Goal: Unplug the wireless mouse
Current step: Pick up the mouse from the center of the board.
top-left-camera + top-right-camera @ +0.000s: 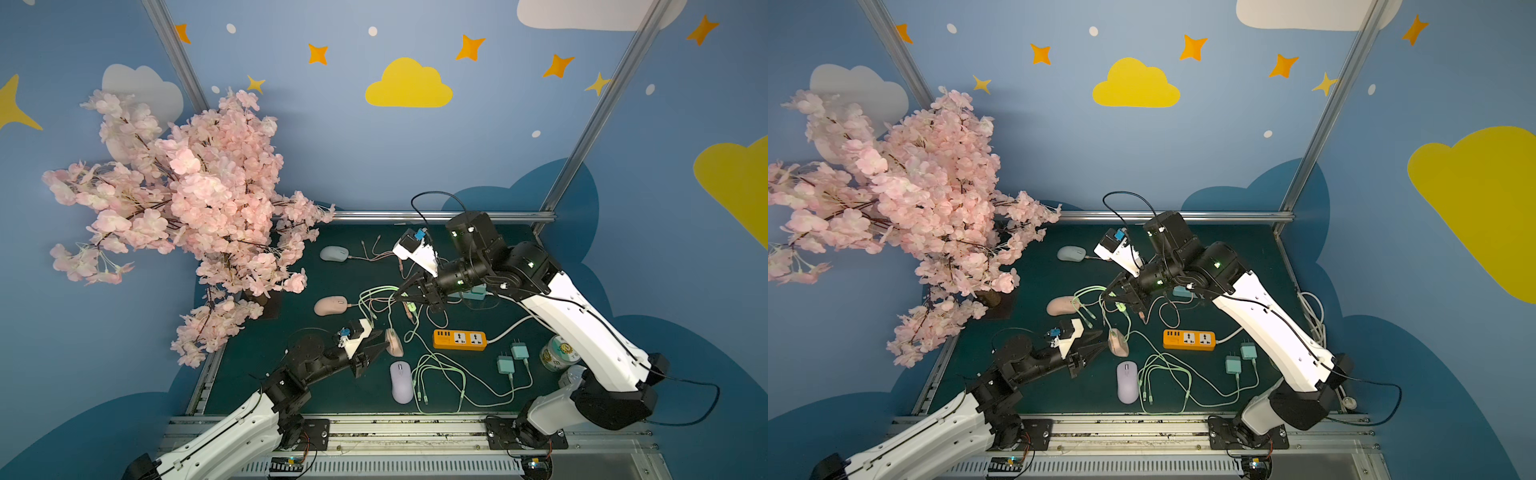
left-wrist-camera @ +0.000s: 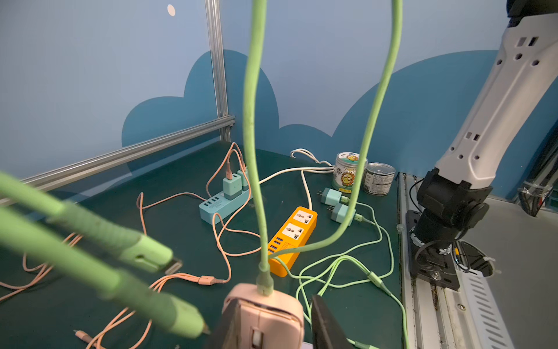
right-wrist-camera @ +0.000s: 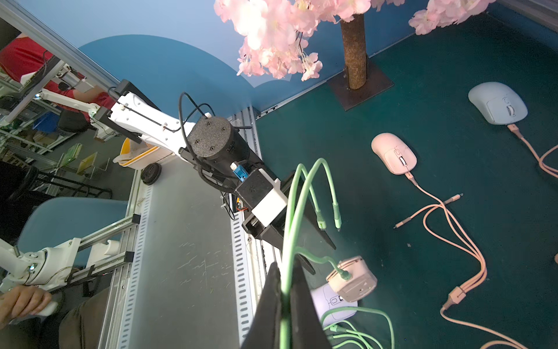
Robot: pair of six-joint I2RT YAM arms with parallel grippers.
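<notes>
Bright, even overhead light, soft shadows; near green cable (image 2: 99, 234) blurred (wide-angle bending at edges).

table (image 1: 249, 365): dark green mat | left: tree (image 3: 354, 54) on dark plate, pink mouse (image 1: 331, 306) near it | far: grey mouse (image 1: 334, 253), blue strip (image 2: 222, 207), pink cables (image 2: 223, 238) | middle: orange strip (image 1: 459, 340), green cables (image 1: 449, 374) in loops | near edge: purple mouse (image 1: 401, 382) | right: two chargers (image 1: 505, 365), jar (image 2: 348, 175) and can (image 2: 379, 179) side by side
</notes>
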